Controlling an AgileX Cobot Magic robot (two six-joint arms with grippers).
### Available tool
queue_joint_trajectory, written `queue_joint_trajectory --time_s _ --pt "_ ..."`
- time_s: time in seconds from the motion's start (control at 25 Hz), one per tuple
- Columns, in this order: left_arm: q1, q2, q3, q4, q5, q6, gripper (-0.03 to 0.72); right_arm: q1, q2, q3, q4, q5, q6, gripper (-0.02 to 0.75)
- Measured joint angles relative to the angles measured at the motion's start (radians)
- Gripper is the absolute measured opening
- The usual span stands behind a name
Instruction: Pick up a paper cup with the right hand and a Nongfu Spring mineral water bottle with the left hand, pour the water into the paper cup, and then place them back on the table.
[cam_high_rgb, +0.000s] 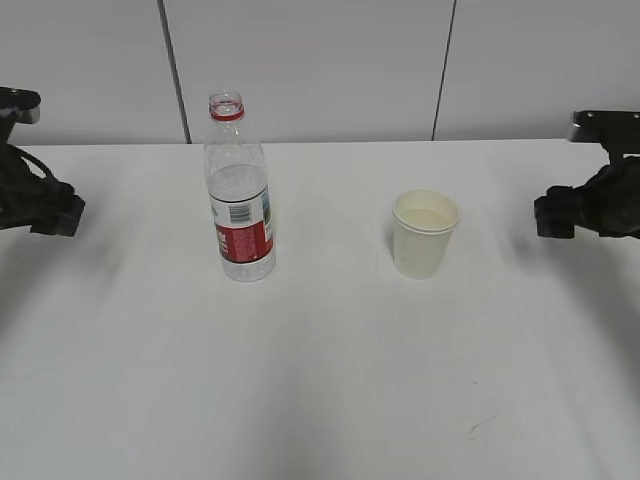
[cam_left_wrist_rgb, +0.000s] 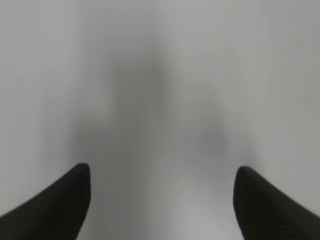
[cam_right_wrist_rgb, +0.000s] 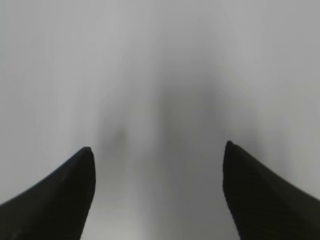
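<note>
Now, left to right, with the bottle as my landmark:

Left pincer (cam_left_wrist_rgb: 162, 200): spread wide, holding nothing, only bare table under it; the arm sits far left of the bottle.

Bottle (cam_high_rgb: 239, 205): upright, uncapped, on the table (cam_high_rgb: 320, 380), untouched.

Cup (cam_high_rgb: 425, 233): upright, well right of the bottle; I think there is some liquid in it, but cannot be sure.

Right pincer (cam_right_wrist_rgb: 159, 192): spread wide, empty; its arm lies farther right again, past the cup.

Risk: the bottle is tall, narrow and open, so a glancing finger could tip and spill it; too hard a squeeze could crumple the light cup.

Room: clear table between bottle and cup and on both outer sides; the table's back edge and the wall lie close behind the bottle.
</note>
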Motion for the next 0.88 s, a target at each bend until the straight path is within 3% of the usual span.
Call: queue_joint_trajectory --time_s 0.44,0.88 --pt "0.000 0.000 -0.124 -0.001 0.384 0.000 0.538 0.000 0.000 -0.297 0.000 0.575 -0.083 0.591" --pt "0.000 0.000 -0.182 0.003 0.586 0.002 0.538 0.000 0.000 -0.400 0.048 0.781 -0.175 0.591"
